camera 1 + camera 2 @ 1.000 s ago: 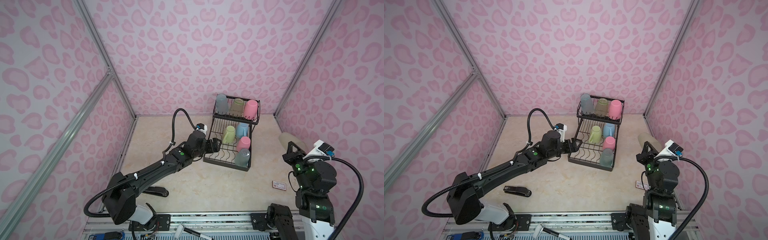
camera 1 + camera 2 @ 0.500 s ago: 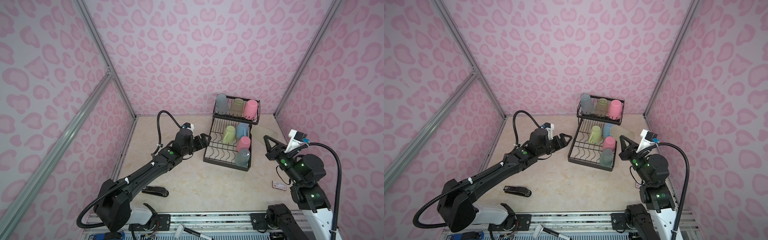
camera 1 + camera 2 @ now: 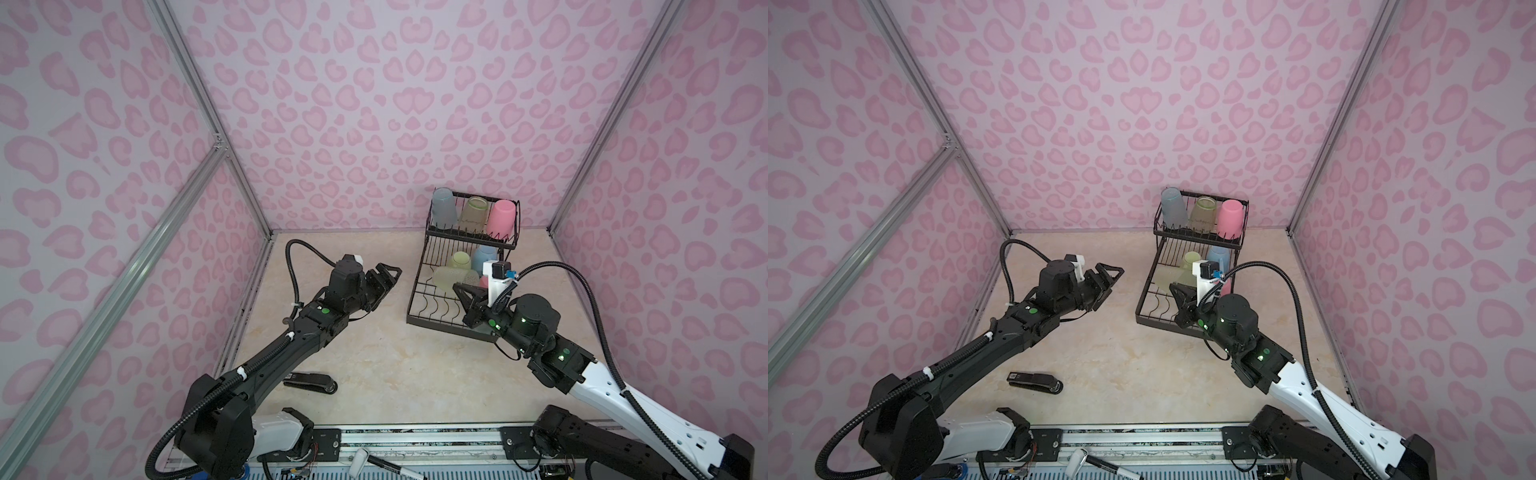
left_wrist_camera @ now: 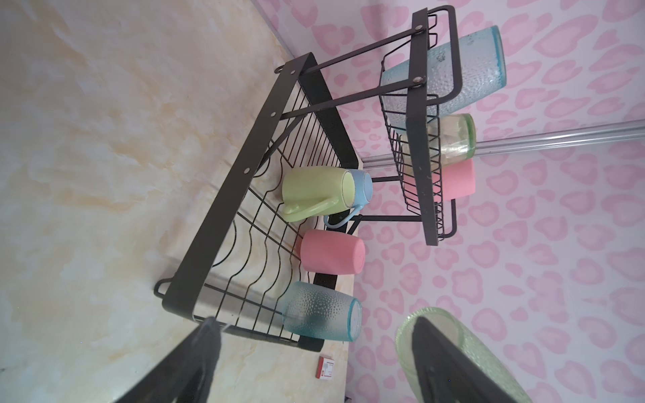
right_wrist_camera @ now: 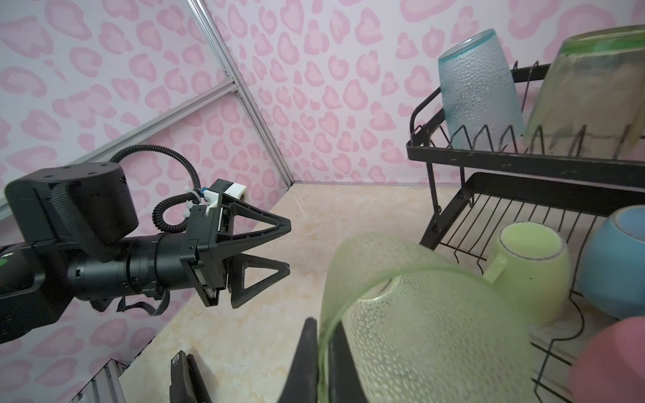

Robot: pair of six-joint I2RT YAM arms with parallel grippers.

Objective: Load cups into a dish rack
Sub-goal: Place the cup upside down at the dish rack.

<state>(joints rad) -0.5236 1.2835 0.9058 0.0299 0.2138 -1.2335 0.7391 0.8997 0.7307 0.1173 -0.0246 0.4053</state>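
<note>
My right gripper [image 5: 324, 349] is shut on the rim of a translucent green tumbler [image 5: 419, 314], one finger inside and one outside. It holds the tumbler [image 3: 451, 277] tilted over the lower tier of the black dish rack [image 3: 415, 299]. Grey-blue [image 3: 444, 209], yellowish [image 3: 471, 214] and pink [image 3: 500, 218] tumblers stand in the upper basket. On the lower grid lie a yellow-green mug [image 4: 314, 195], a light blue mug [image 4: 363, 192], a pink tumbler [image 4: 331, 253] and a teal tumbler [image 4: 321, 315]. My left gripper [image 3: 388, 272] hangs open and empty, left of the rack.
A black stapler [image 3: 309, 381] lies on the table near the front, under my left arm. A small red and white box [image 4: 325, 366] sits on the table beyond the rack's front right corner. The patterned walls stand close behind and to the right of the rack.
My right arm has swung in from the right side with the green tumbler to over the rack's lower tier. My left gripper has drawn back leftward from the rack, still open.
</note>
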